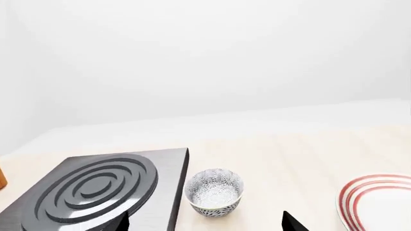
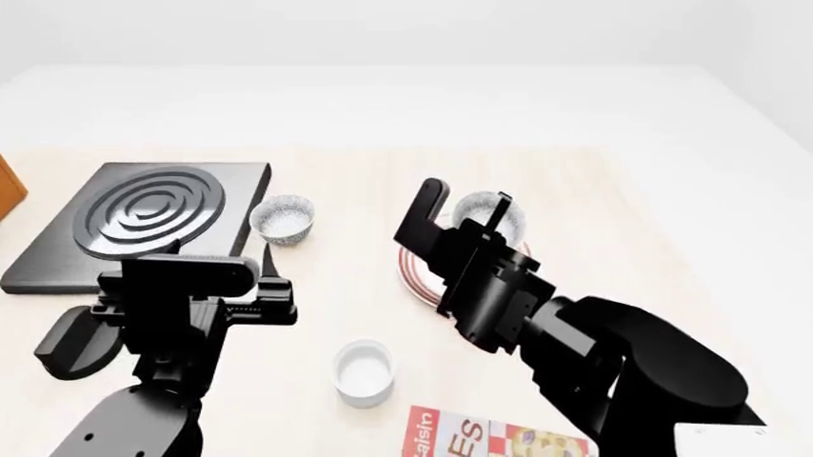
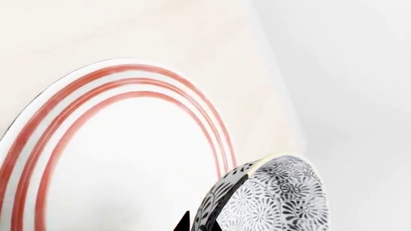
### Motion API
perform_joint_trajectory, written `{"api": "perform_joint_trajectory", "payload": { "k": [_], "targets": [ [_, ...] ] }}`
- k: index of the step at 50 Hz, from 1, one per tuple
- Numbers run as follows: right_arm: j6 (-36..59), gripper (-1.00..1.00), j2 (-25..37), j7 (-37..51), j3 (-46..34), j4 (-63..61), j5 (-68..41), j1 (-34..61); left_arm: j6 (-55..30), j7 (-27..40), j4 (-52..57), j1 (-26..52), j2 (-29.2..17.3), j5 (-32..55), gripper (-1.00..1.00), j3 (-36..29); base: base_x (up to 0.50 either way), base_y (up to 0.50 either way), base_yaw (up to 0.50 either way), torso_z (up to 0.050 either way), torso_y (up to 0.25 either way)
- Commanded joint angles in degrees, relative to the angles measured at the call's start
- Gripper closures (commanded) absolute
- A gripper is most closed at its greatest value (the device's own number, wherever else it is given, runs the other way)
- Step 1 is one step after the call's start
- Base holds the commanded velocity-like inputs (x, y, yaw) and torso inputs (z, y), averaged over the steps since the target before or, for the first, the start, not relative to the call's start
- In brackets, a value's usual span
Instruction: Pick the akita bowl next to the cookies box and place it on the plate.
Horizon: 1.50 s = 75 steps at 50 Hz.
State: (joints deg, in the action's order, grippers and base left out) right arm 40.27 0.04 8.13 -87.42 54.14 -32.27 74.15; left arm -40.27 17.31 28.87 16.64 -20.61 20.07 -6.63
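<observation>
My right gripper (image 2: 465, 214) is shut on the rim of the akita bowl (image 2: 485, 209), holding it tilted over the plate (image 2: 413, 274). The right wrist view shows the bowl's speckled wall (image 3: 276, 197) pinched between the dark fingertips, with the red-ringed plate (image 3: 128, 159) just beneath. Part of the cookies box (image 2: 496, 440) shows at the near table edge, cut off by the frame. My left gripper (image 1: 205, 224) stands open and holds nothing, a little short of a look-alike speckled bowl (image 1: 214, 191).
The look-alike bowl (image 2: 282, 217) stands beside a black stove plate with concentric rings (image 2: 147, 219). A plain white cup (image 2: 365, 371) sits near the front between my arms. A brown object (image 2: 7, 186) pokes in at the left edge.
</observation>
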Motion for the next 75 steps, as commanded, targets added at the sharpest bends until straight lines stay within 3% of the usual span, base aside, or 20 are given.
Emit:
{"api": "perform_joint_trajectory", "payload": {
  "k": [1, 60, 61, 75],
  "targets": [
    [-0.49, 1.00, -0.04, 0.19, -0.22, 0.01, 1.91, -0.20, 1.03, 0.03, -0.09, -0.55, -0.08, 0.01, -1.00, 0.03, 0.00, 0.00, 0.00, 0.000, 0.000],
    [-2.21, 1.00, -0.04, -0.16, 0.20, 0.55, -1.47, 0.59, 4.38, 0.43, -0.22, -1.18, -0.65, -0.19, -1.00, -0.74, 0.00, 0.00, 0.00, 0.000, -0.035],
    [-2.32, -1.00, -0.04, -0.10, 0.29, 0.62, -2.32, 0.83, 4.43, 0.45, -0.25, -1.18, -0.66, -0.23, -1.00, -0.78, 0.00, 0.00, 0.00, 0.000, 0.000],
    [-3.43, -1.00, -0.03, -0.07, 0.02, 0.48, -3.56, 2.39, 4.28, -0.19, 0.20, -1.24, -0.91, 1.06, -1.00, -0.61, 0.00, 0.00, 0.00, 0.000, 0.160]
  ]
}}
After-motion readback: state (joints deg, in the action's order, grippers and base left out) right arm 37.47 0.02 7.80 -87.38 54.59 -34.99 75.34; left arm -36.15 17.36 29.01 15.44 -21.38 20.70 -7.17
